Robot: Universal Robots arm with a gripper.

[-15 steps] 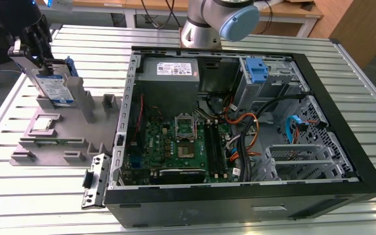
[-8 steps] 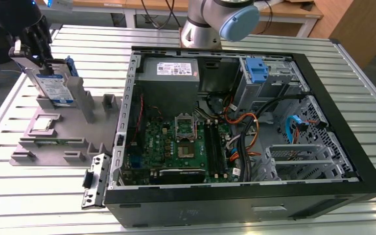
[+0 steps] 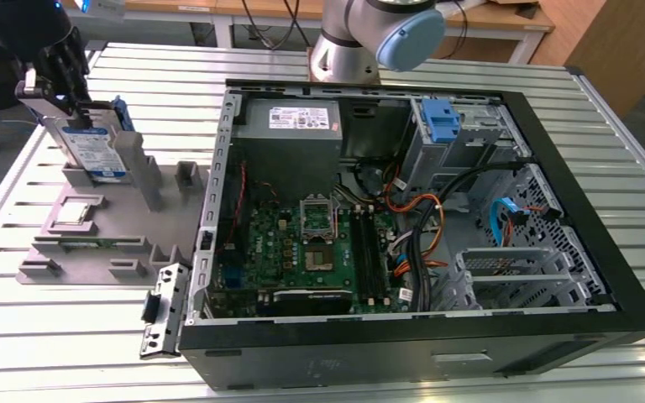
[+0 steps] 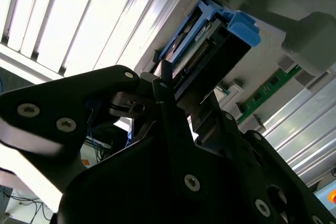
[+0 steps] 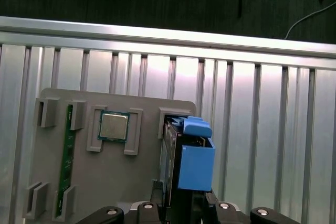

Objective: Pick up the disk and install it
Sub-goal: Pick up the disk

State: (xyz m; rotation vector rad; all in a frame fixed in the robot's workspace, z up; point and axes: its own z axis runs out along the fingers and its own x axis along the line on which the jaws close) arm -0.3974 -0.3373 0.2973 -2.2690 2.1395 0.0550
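At the pick-up step, with the hand (image 3: pixel 73 113) seemingly closed on the top of the disk (image 3: pixel 95 151), upright in the grey rack (image 3: pixel 76 243) on the tabletop (image 3: pixel 65 336) at the exterior view's left, beside the case (image 3: pixel 412 336); probably calls for a straight lift clear of the rack.

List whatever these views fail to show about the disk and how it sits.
- Exterior view: the lower edge of the disk, below the gripper, is behind the walls of the grey fixture; whether it is seated or lifted cannot be told.
- Second wrist view: the gripper's black body covers the disk's near end.
- First wrist view: the disk stands edge-on behind its blue carrier, so its label face cannot be seen.
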